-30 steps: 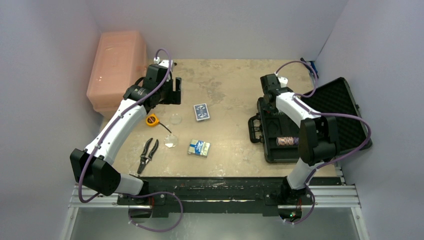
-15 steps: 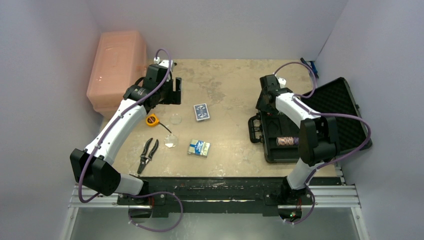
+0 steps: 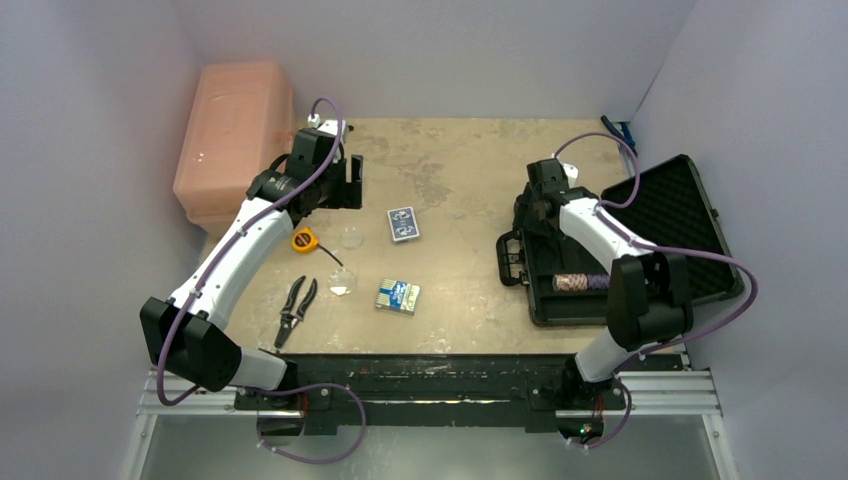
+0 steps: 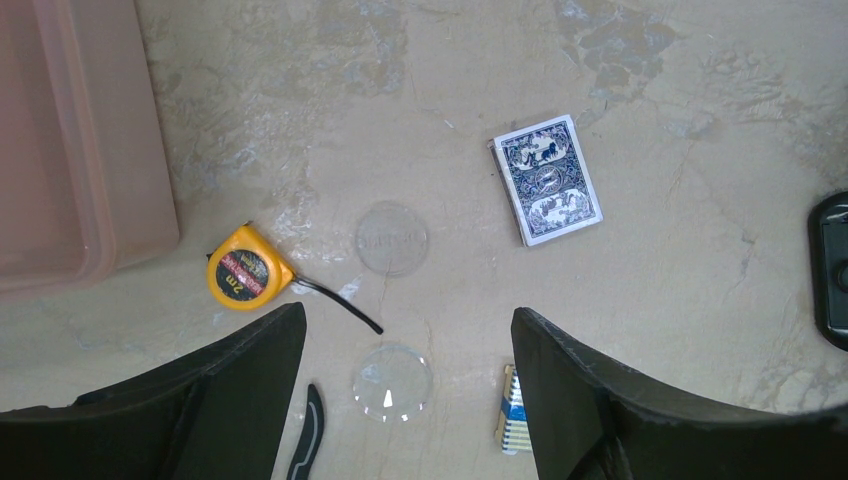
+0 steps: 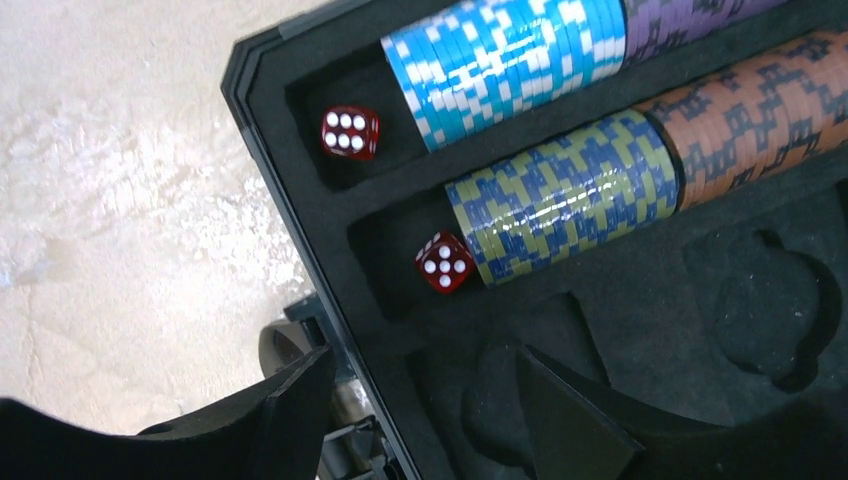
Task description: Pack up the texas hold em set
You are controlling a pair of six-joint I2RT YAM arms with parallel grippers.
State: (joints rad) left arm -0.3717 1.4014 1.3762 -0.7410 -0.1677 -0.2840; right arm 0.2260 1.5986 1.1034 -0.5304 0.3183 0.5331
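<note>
The black briefcase (image 3: 545, 300) lies open at the right, its lid (image 3: 665, 215) laid back. In the right wrist view its foam base (image 5: 640, 300) holds chip rows (image 5: 565, 190) and two red dice (image 5: 350, 132), (image 5: 445, 262). My right gripper (image 5: 425, 365) is open and empty above the case's left rim; it also shows from above (image 3: 535, 212). A blue-backed deck, a striped packet, (image 3: 398, 296) and two pale discs (image 3: 352, 237), (image 3: 342, 283) lie mid-table. My left gripper (image 4: 408, 330) is open and empty, high over the discs (image 4: 392, 238), (image 4: 392, 382); the deck (image 4: 547, 180) lies to their right.
A pink bin (image 3: 235, 135) stands at the back left. A yellow tape measure (image 3: 303, 240) and black-handled pliers (image 3: 295, 310) lie left of the discs. Grey walls close in on three sides.
My right gripper has moved nearer and slightly right, over the case's left part. The left arm and the loose items have not moved.
</note>
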